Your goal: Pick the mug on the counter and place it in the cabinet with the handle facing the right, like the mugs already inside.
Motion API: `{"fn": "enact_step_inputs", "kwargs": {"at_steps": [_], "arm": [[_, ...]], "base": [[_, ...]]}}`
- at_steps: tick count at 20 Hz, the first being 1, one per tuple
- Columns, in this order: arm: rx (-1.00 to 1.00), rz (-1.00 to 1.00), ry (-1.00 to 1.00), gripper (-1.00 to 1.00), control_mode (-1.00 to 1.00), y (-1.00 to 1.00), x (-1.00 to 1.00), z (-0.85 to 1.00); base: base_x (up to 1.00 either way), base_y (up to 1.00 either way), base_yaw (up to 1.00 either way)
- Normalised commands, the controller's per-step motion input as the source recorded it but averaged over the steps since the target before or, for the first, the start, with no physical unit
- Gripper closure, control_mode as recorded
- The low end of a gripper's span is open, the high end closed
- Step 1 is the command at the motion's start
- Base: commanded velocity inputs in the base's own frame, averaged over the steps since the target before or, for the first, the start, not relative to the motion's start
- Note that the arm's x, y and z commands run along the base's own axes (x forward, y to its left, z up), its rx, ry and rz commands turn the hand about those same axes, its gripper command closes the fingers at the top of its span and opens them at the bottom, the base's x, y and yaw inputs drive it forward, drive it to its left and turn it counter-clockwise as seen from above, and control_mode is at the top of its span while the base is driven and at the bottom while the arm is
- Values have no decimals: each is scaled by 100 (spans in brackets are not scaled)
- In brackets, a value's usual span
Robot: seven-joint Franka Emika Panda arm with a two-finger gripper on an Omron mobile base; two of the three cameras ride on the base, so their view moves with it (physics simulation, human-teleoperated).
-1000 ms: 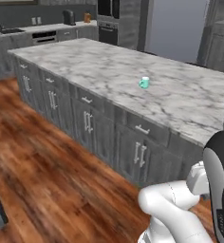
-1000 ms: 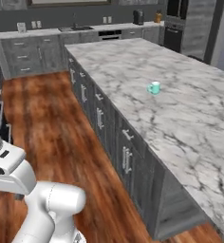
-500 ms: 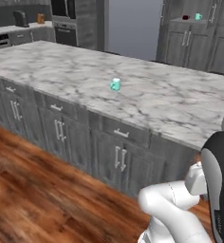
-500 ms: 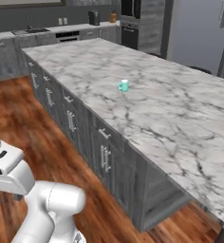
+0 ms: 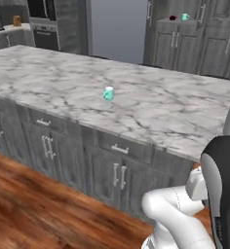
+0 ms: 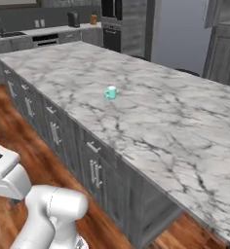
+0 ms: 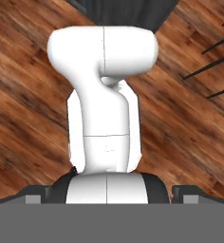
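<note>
Mug: I see the small teal-green mug (image 5: 108,94) standing upright on the bench, alone, near the middle of the slab's width and set back from the near edge. Glazed ceramic look, short cylinder, pale interior. Its handle points left in both base views.
Bench: white marble slab (image 5: 165,114) with grey veining, smooth and flat, square-cut edges. Grey panelled drawer and door fronts (image 5: 118,165) below, with light bar handles.
Cabinet: tall grey wood-grain unit (image 5: 195,39) at the far right, well apart from the bench. Panelled doors with light vertical bar handles under an open niche.
Mugs inside: I see a dark red mug (image 5: 173,18) and a teal mug (image 5: 185,17) side by side in the niche, red on the left. Too small to read handle direction.
Fingers: two dark tips (image 7: 112,194) at the hand view's lower corners, spread as wide as they go, holding nothing. They face wood-plank floor (image 7: 23,118), brown with a streaked grain.
</note>
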Motion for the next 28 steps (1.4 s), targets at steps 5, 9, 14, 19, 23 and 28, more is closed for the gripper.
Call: {"fn": "enact_step_inputs", "kwargs": {"at_steps": [5,9,14,19,23,28], "arm": [[0,0,0,-100,100,0,0,0],[0,0,0,-100,100,0,0,0],[0,0,0,-100,100,0,0,0],[0,0,0,-100,100,0,0,0],[0,0,0,-100,100,0,0,0],[0,0,0,-100,100,0,0,0]], "base": [[50,0,-28],[41,0,-32],[43,0,-33],[39,13,-22],[60,7,-23],[59,12,-31]]}}
